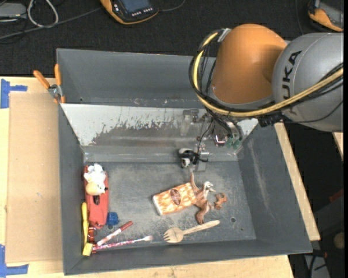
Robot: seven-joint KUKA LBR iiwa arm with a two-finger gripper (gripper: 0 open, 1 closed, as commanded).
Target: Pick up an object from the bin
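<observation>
Grey bin floor (133, 184) lies bare under the gripper (192, 157); whether it is released or clenched I cannot tell. Nearest, an orange packet (174, 200) and a brown toy (205, 201) lie touching mid-bin. Best to centre over one before descending.

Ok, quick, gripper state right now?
Gripper: cannot be told, open or closed. It sits low by the back wall of the bin.

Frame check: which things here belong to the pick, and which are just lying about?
Job in hand: pincer, grey bin, and, nearest the pincer, tan packet and brown toy figure.
Lying about: wooden fork, red toy, blue piece, striped stick at front left.
</observation>
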